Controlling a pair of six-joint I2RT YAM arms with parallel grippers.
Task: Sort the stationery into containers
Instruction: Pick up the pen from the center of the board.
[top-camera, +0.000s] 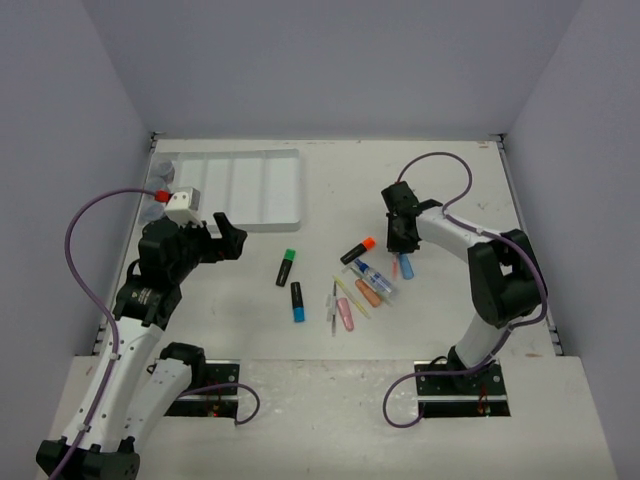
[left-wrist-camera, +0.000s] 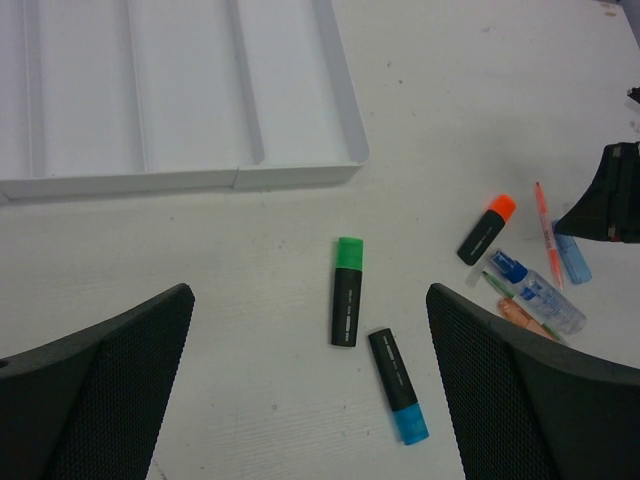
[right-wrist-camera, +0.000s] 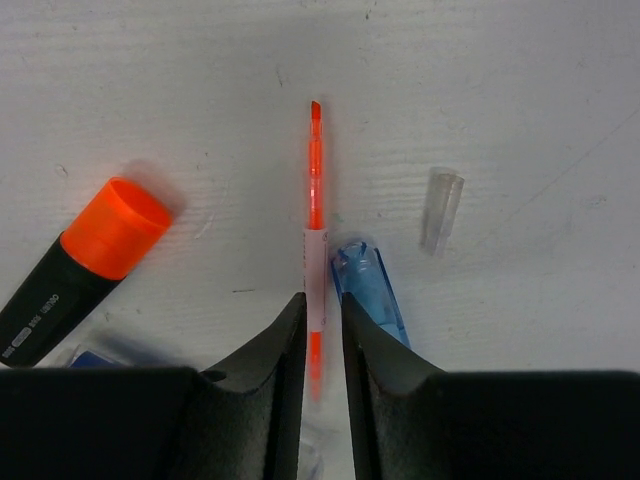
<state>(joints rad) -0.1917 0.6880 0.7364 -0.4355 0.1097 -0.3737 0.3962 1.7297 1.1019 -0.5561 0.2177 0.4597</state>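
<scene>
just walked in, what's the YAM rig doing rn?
Sorting stationery into the white tray. The right gripper is closing on a thin orange pen that lies on the table. The left gripper hangs open, holding nothing, to the left of the green-capped highlighter and the blue-capped highlighter. The tray compartments in view are empty.

The table (top-camera: 450, 180) is viewed whole from above and behind, obliquely from the left wrist, closely downward from the right; the orange-capped highlighter (top-camera: 358, 250) is shared by all
</scene>
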